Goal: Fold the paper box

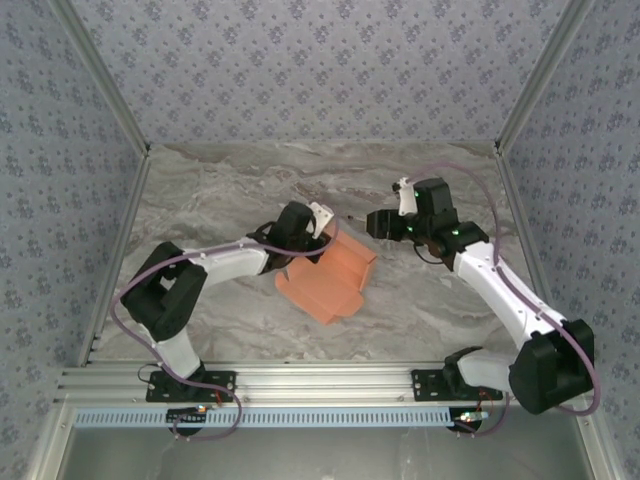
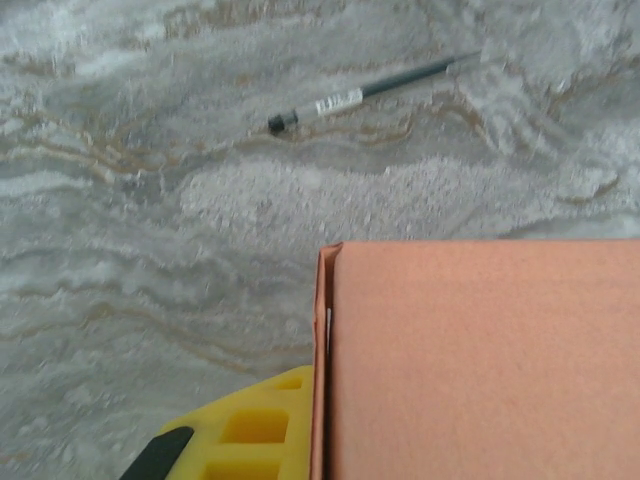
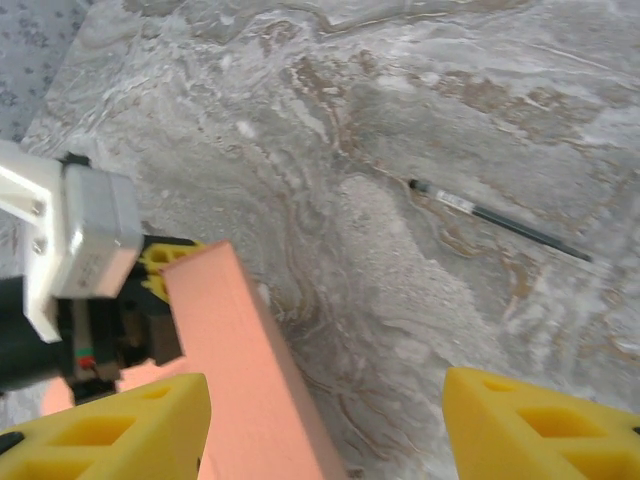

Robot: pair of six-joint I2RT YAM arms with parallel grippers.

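left gripper clamped shut on paper box wall | right gripper open, empty, beside box | next push needed squaring to crease

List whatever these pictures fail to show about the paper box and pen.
- Left wrist view: the paper box runs off the right and bottom edges, shape incomplete.
- Left wrist view: the print on the pen label is too small to read.
- Top view: how the left end effector meets the box is too small to tell.
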